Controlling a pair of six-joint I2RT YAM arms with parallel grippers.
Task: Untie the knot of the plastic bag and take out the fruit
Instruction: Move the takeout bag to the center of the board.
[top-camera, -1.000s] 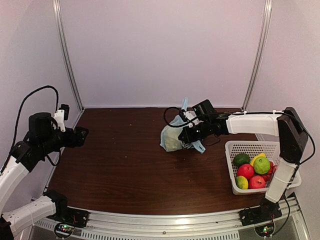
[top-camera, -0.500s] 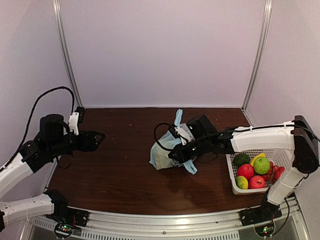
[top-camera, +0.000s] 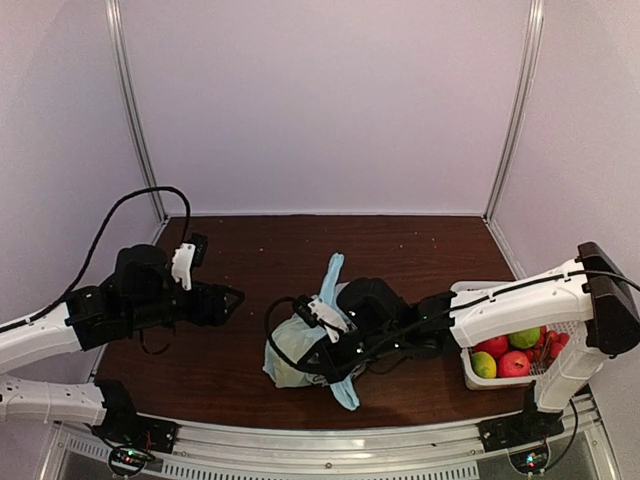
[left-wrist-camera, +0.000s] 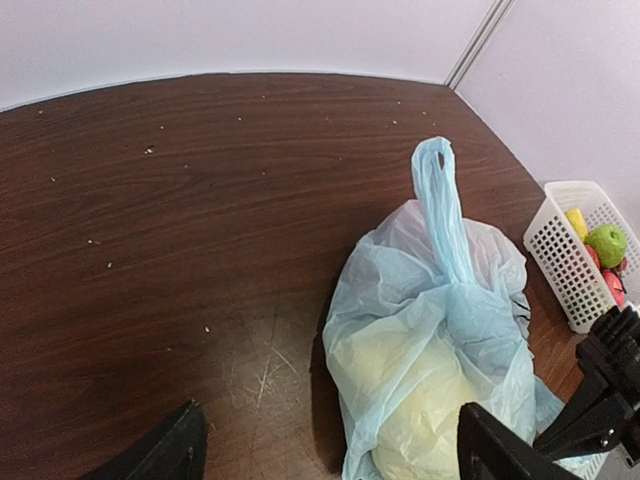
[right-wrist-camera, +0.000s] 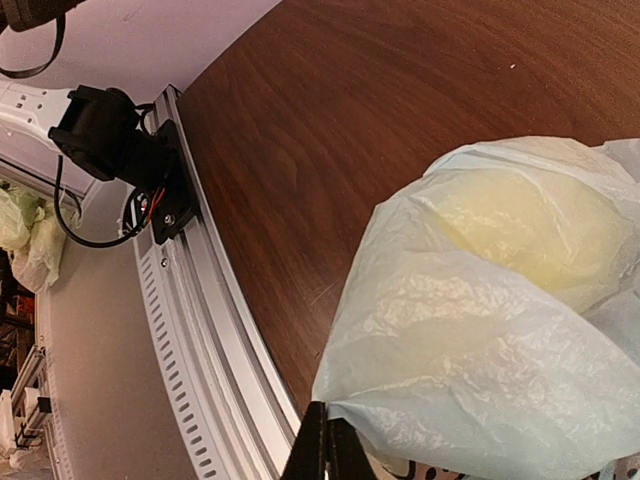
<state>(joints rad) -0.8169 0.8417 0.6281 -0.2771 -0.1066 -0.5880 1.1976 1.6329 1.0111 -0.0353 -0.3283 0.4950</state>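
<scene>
The light blue plastic bag (top-camera: 290, 345) lies on the table near the front middle, and one handle ear (top-camera: 332, 272) stands up from it. A pale yellow fruit (left-wrist-camera: 440, 420) shows through the film, and it also shows in the right wrist view (right-wrist-camera: 530, 215). I cannot make out the knot. My right gripper (top-camera: 335, 360) is shut on a pinched fold of the bag (right-wrist-camera: 490, 300), with the jaws (right-wrist-camera: 325, 440) closed together on the film. My left gripper (top-camera: 232, 297) is open and empty just left of the bag (left-wrist-camera: 440, 340), its fingers (left-wrist-camera: 185, 445) wide apart.
A white mesh basket (top-camera: 470, 295) with red and green fruit stands at the right; it also shows in the left wrist view (left-wrist-camera: 560, 250). The metal front rail (right-wrist-camera: 200, 330) runs close to the bag. Walls enclose the table at the back and sides.
My right gripper has dragged the bag from the back middle toward the front left. My left arm has swung right, toward the bag.
</scene>
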